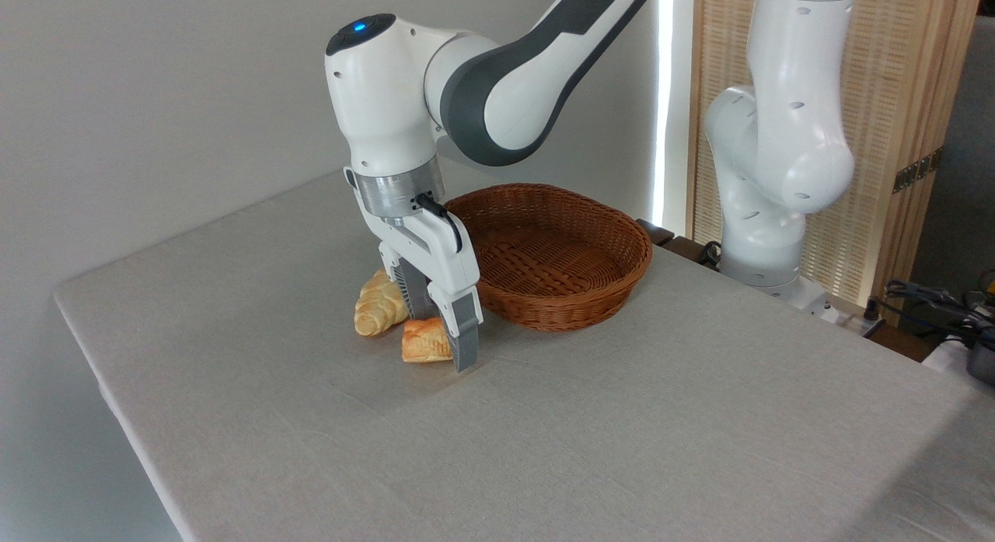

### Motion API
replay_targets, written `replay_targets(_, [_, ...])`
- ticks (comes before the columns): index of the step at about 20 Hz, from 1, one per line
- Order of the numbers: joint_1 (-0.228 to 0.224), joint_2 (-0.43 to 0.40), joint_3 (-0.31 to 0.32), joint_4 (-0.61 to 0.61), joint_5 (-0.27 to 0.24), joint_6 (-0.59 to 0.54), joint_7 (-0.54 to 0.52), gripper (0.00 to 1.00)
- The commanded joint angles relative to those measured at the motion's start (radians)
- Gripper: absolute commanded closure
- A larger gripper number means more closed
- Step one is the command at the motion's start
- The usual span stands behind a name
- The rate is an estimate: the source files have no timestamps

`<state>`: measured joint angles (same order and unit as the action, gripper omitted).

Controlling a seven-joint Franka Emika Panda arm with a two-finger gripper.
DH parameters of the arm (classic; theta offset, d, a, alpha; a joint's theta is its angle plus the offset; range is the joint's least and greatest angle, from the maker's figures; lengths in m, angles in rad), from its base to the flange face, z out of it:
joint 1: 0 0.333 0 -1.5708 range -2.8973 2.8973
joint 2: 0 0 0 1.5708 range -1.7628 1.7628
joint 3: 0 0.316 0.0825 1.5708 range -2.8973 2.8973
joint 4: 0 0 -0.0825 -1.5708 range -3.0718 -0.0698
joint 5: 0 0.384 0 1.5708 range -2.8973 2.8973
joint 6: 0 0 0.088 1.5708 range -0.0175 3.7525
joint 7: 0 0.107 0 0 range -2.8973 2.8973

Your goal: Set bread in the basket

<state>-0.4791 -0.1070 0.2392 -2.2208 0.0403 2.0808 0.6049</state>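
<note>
- The basket (595,239) holds nothing that can be seen; its woven floor shows bare, so the task's end is not reached.
- The bread (424,341), orange-golden with ridged sides, sits on the counter (622,433) just beside the basket, off its near-left wall and apparently not touching it.
- A longer pale-yellow braided loaf (377,307) lies on the bread's far-left side, close to it and a little farther from the basket.
- The tool (445,332) is down at the bread, its fingers (465,328) reaching almost to the counter, one on the side of the bread toward the basket and the other behind it, toward the loaf.
- The jaws stand either side of the bread, but whether they have pressed onto it or merely bracket it I cannot tell: the near finger hides the contact.
- By my judgement the work is at the grasp stage: the approach is done, while the lift, the short carry over the basket's rim and the release are all left.
- The arm comes in from above the basket, its wrist bent so the tool points steeply down, tilted slightly away from the basket at the top.
- The arm's base stands beyond the basket's far-right side, off the counter's edge.
</note>
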Motion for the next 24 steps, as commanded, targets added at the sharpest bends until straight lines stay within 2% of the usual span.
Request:
replay_targets(1, [-0.004,-0.002,0.006,-0.017,0.018,0.030,0.013,0.55])
replay_targets(12, [-0.004,-0.005,0.005,-0.013,0.020,0.032,0.013,0.51])
replay_targets(18, [-0.003,-0.016,0.012,0.038,0.017,0.018,0.007,0.49])
replay_targets(22, [-0.003,-0.049,0.012,0.044,0.003,0.016,-0.002,0.49])
replay_targets(24, [-0.003,-0.062,0.012,0.081,-0.006,-0.034,-0.007,0.49])
